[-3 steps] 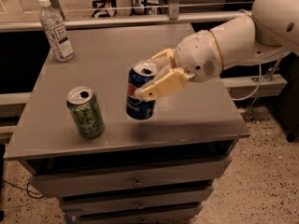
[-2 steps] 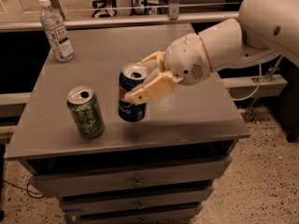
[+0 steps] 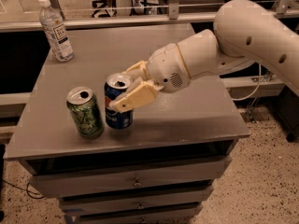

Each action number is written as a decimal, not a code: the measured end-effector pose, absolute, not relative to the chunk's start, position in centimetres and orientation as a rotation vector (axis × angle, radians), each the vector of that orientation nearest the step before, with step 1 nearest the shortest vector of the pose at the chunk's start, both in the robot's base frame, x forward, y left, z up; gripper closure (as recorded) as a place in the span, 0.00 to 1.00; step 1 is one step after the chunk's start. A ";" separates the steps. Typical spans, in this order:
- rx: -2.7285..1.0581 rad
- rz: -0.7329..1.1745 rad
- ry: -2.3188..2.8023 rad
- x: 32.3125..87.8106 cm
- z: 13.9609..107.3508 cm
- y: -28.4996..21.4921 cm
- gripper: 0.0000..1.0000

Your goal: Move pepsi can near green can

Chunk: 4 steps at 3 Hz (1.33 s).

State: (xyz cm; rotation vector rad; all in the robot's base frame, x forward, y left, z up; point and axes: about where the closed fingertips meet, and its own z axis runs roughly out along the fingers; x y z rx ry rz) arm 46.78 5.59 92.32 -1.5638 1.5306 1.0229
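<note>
With our gripper (image 3: 122, 90) clamped around the pepsi can (image 3: 117, 118) left of centre, just right of the green can (image 3: 86, 115), we should set it down flat and release without nudging either.

Clear bottle (image 3: 57, 34) upright, back-left; grey drawer cabinet (image 3: 191, 118).

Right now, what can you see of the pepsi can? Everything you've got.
The pepsi can is a dark blue metal drink can with a silver opened top and part of its logo showing low down. It is upright near the front left of the table, just right of the green can, a thin gap between them. The gripper is shut around its upper half, one finger across the front. Whether its base rests on the table is unclear.
</note>
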 end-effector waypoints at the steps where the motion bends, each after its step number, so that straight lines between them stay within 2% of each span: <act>1: -1.588 1.031 1.520 47.3 91.3 6.9 0.82; 4: -1.651 1.042 1.466 48.0 89.1 8.6 0.12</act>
